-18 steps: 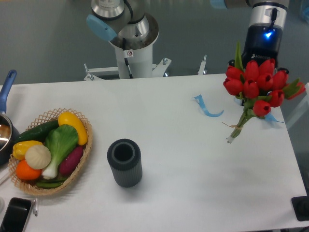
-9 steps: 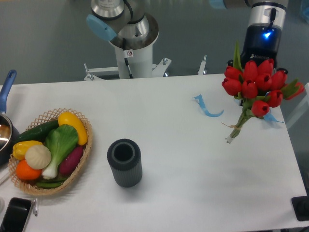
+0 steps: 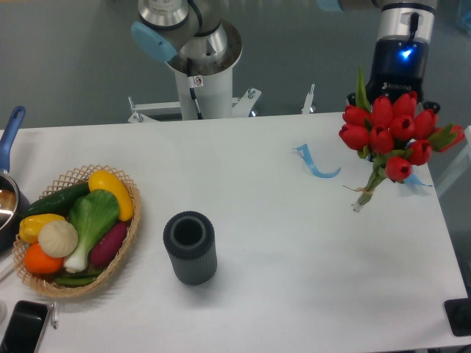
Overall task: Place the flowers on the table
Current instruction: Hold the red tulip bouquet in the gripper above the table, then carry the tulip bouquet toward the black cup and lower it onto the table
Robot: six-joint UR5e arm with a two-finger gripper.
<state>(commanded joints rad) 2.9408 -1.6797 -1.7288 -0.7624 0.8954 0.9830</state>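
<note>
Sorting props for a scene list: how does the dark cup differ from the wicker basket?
The cup is dark grey, ribbed and upright, taller than it is wide; the basket is light woven wicker, low and wide. The cup looks empty from above, while the basket is full of colourful vegetables. Both rest on the table, on its left half.

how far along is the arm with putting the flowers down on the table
Done: the tulip bunch is out of the dark ribbed vase, which stands empty mid-table. In hand: the bunch hangs at the gripper over the right side of the white table, blooms hiding the fingers; whether the stem ends touch the surface is unclear. Left: laying the bunch flat and letting go.
</note>
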